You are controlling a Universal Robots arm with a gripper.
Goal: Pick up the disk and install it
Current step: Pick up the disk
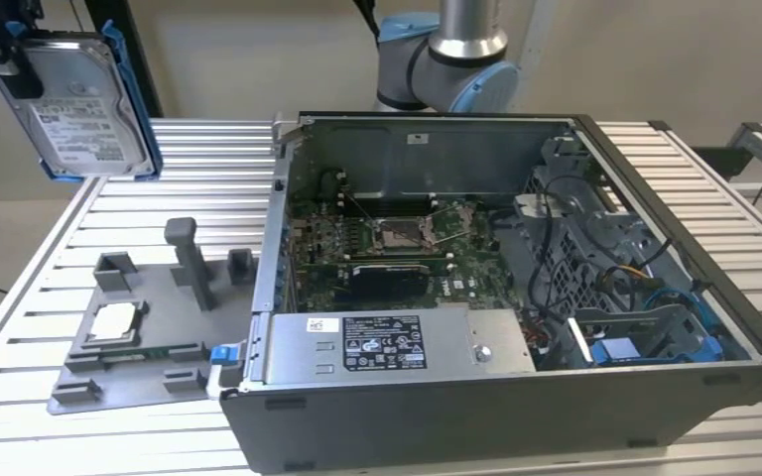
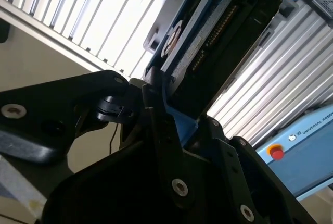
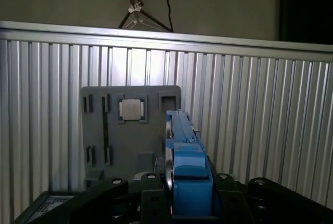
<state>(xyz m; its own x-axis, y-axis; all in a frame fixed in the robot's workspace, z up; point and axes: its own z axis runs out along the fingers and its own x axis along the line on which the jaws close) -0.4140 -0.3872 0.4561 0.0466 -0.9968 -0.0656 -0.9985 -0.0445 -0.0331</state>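
A: Big picture first: the slatted table [image 1: 195,178] carries the open computer case [image 1: 487,407], lid off and board exposed. On the exterior view's left lies the grey fixture plate [image 1: 143,375].

B: And the disk [image 1: 83,99]?

A: High in the air, well above that plate, clear of the case, hanging almost on edge. In the first wrist view the gripper [image 3: 187,190] is clamped narrow on the blue carrier, black fingers [image 3: 151,185] on both sides.

B: So it's a carry. How do you do it well?

A: I'd say hold the height until the near case wall is cleared, keep the clamp firm on the frame rather than the drive body, and square the carrier to the drive cage [image 1: 639,332] before any descent. There are loose cables in there to snag.

B: What can't you make out?

A: Which slot takes it, because wiring crowds that corner. The exterior view's edge cuts the gripper off. The small processor chip [image 1: 114,319] sits in its pocket, untouched.
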